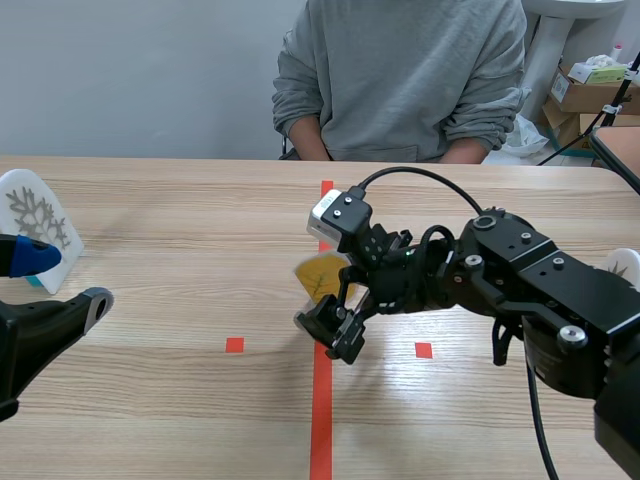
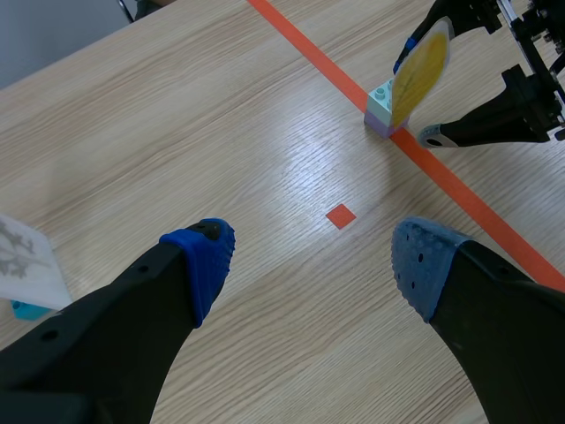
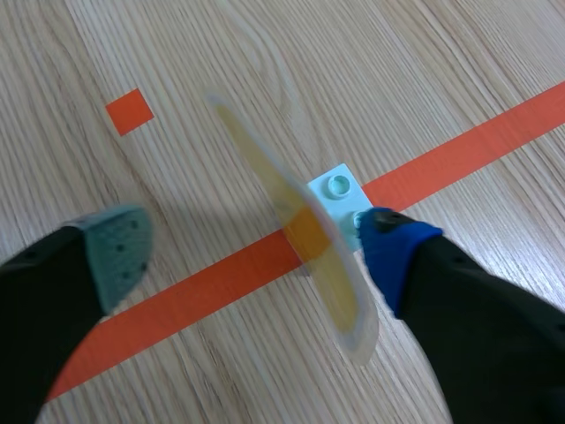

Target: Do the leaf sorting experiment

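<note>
A yellow leaf card [image 1: 322, 275] stands in a small pale block base [image 2: 380, 110] on the long orange tape line at mid table. My right gripper [image 1: 335, 310] straddles it, open. In the right wrist view the card [image 3: 300, 230] stands between the fingers; the blue pad [image 3: 388, 243] is up against the card and its base [image 3: 340, 190], while the grey-green pad [image 3: 119, 252] stays well apart. My left gripper [image 1: 62, 280] hangs open and empty at the left. A white card [image 1: 35, 215] with a grey leaf print stands just beyond it.
A person in a grey sweatshirt [image 1: 400, 70] sits across the table. Another white card [image 1: 625, 265] peeks out behind the right arm. Cardboard boxes [image 1: 590, 90] stand off the table at the back right. Bare wood lies between the two grippers.
</note>
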`<state>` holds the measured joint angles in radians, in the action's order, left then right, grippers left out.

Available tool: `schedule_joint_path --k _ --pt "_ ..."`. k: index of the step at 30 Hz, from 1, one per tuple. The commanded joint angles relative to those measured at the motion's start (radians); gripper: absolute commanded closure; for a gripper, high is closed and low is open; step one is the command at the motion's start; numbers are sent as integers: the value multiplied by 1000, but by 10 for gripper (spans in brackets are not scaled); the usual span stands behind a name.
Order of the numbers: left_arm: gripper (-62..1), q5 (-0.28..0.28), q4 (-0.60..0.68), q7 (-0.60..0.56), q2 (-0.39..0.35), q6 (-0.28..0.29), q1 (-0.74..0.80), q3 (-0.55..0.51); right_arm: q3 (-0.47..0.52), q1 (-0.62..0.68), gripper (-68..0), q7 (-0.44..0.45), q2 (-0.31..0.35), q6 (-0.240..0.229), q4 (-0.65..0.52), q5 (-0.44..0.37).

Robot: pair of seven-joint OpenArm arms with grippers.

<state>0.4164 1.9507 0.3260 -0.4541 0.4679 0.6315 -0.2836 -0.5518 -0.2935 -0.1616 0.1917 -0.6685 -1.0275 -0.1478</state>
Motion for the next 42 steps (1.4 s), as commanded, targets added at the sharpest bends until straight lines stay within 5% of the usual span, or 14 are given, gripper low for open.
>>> schedule_joint_path --k 1,13,25,28,37,42 --pt "-402 6 11 -10 5 -2 -1 3 7 -22 -370 11 5 12 -24 -12" --pt "-402 6 11 -10 5 -2 0 3 8 -22 -12 11 5 26 -24 -12" --pt "-402 6 11 -10 5 -2 0 3 13 -21 -11 10 5 26 -37 -12" --pt "-402 6 10 -10 5 -2 0 3 43 -8 -11 -8 5 60 -64 -12" --pt "-402 6 10 -10 5 -2 0 3 278 156 -12 -35 71 153 -214 -18" --pt "-402 6 10 -10 5 -2 0 3 460 257 -12 -61 104 196 -265 -93"
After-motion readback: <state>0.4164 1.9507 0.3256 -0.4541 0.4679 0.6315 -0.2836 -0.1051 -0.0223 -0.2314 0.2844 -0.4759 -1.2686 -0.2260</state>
